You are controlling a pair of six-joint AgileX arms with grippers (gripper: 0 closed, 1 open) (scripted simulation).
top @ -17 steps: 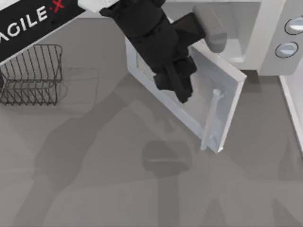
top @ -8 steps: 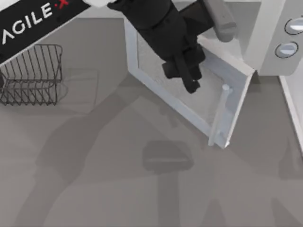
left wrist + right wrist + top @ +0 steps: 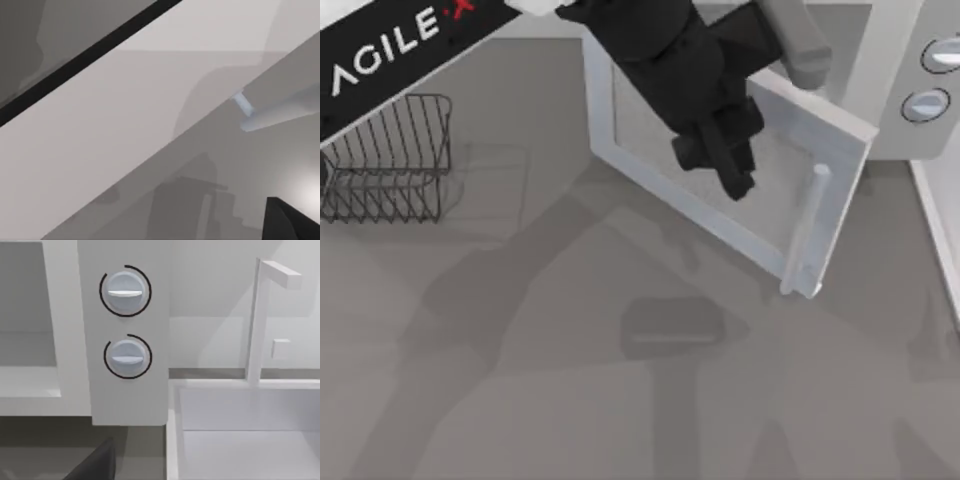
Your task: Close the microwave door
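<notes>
Top view: the microwave door (image 3: 720, 190) stands ajar at the table's far edge, swinging toward the microwave (image 3: 910, 90). The left gripper (image 3: 725, 160) presses its window; finger spread cannot be determined. Right wrist view: knobs (image 3: 125, 290).

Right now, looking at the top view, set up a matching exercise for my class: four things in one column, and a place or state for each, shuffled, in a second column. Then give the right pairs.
Things
1. microwave door
2. wire rack
3. knobs
4. left hand

Places or states
A. on the table's left side, standing apart
B. on the microwave's side panel, top right
C. part-way open, handle at its free edge
D. over the door's grey window

Pairs: 1-C, 2-A, 3-B, 4-D
</notes>
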